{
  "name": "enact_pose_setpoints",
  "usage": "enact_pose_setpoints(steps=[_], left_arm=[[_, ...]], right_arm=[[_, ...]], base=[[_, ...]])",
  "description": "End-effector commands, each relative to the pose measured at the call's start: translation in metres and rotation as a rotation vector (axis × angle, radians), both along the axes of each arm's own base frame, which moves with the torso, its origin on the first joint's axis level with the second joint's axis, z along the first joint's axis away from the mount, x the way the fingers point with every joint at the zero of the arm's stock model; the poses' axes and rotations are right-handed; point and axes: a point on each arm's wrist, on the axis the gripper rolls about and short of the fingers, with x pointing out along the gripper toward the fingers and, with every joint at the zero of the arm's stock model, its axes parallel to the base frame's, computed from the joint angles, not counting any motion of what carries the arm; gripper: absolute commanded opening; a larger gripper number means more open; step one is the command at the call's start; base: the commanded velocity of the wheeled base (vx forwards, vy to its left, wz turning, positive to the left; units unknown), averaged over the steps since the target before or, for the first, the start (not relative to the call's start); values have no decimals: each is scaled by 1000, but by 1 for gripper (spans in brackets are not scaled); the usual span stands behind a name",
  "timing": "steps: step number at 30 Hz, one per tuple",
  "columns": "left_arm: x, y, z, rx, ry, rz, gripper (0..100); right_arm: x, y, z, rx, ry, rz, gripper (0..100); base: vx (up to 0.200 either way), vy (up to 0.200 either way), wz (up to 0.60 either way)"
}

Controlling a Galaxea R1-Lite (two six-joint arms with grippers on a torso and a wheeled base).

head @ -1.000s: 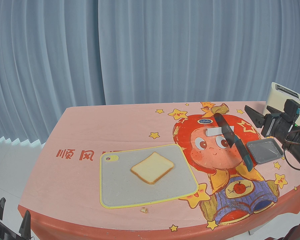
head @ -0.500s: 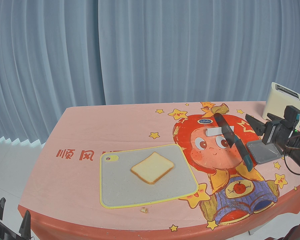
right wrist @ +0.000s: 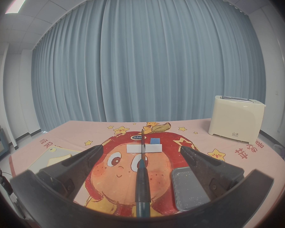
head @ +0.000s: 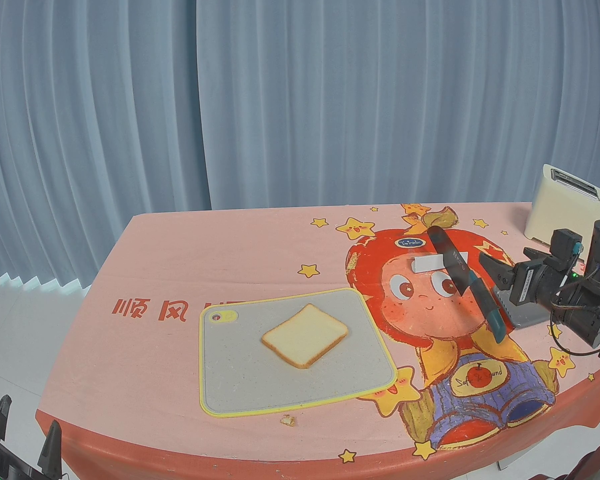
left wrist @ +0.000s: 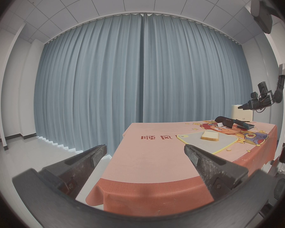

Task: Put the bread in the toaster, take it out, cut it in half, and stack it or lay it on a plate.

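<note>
A slice of bread (head: 305, 335) lies flat on the grey, yellow-edged cutting board (head: 247, 375), also seen far off as bread (left wrist: 210, 135). A knife (head: 475, 290) with a dark blade and teal handle rests its blade on a small white holder (head: 427, 263). My right gripper (head: 502, 261) hangs open just right of the knife, above the grey plate (head: 521, 316). In the right wrist view the knife (right wrist: 142, 178) lies lengthwise between the spread fingers of that gripper (right wrist: 141, 148). The cream toaster (head: 568, 207) stands at the back right. My left gripper (left wrist: 145, 148) is open, low beside the table's front left corner.
A crumb (head: 287, 421) lies near the front edge below the board. The toaster (right wrist: 236, 118) stands beyond the grey plate (right wrist: 189, 187). Bare pink tablecloth spreads left of the board and behind it. A curtain hangs behind the table.
My right gripper has come down and moved left, from beside the toaster to above the grey plate next to the knife handle. Bread, knife and left gripper have not moved.
</note>
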Motion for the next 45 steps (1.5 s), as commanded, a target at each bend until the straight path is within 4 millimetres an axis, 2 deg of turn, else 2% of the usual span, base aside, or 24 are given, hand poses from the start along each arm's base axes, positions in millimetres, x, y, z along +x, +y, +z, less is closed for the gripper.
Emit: enact_pose_setpoints(steps=[1,20,45], left_arm=[[1,0,-5,0,18,0,100],[1,0,-5,0,18,0,100],[1,0,-5,0,18,0,100]], right_arm=[[8,2,-11,-13,41,-3,100],[15,6,-22,-25,83,3,100],[24,7,-23,-27,82,-2,100]], base=[[0,0,0],[0,0,0],[0,0,0]])
